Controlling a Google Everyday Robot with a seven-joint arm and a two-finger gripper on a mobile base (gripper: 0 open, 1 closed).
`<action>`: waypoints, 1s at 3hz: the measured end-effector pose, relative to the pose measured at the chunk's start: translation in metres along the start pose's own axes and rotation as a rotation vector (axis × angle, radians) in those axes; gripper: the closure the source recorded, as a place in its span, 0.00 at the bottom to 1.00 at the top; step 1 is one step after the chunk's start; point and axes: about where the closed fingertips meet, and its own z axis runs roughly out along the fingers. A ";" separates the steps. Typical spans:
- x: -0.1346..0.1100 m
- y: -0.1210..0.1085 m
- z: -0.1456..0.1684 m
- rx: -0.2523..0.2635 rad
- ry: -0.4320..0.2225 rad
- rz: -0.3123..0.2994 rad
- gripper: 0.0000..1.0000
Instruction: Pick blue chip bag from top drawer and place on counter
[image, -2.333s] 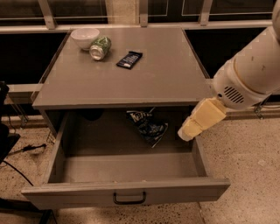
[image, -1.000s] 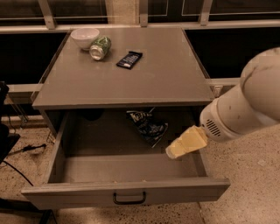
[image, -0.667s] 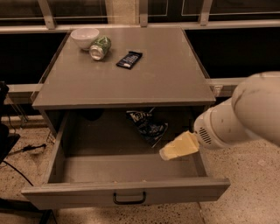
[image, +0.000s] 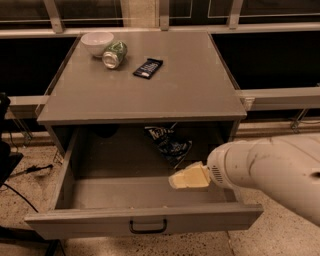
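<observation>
Cream-coloured, your gripper (image: 176, 181) now sits low inside the open drawer (image: 145, 221); over the last couple of seconds it comes in from the 3 o'clock side and drops toward the drawer floor. Its tip points to 9 o'clock. The blue chip bag (image: 167, 142) lies unmoved at the gripper's 12 o'clock, near it but apart, at the back of the drawer under the desk (image: 150, 100). You cannot tell whether the gripper is wide or narrow. By the look of it you are nearing the grasp; nothing is lifted yet.
</observation>
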 end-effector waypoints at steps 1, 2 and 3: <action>-0.020 0.002 0.014 0.011 -0.147 -0.059 0.00; -0.021 0.001 0.013 0.016 -0.150 -0.058 0.00; -0.006 -0.002 0.018 0.047 -0.133 -0.044 0.00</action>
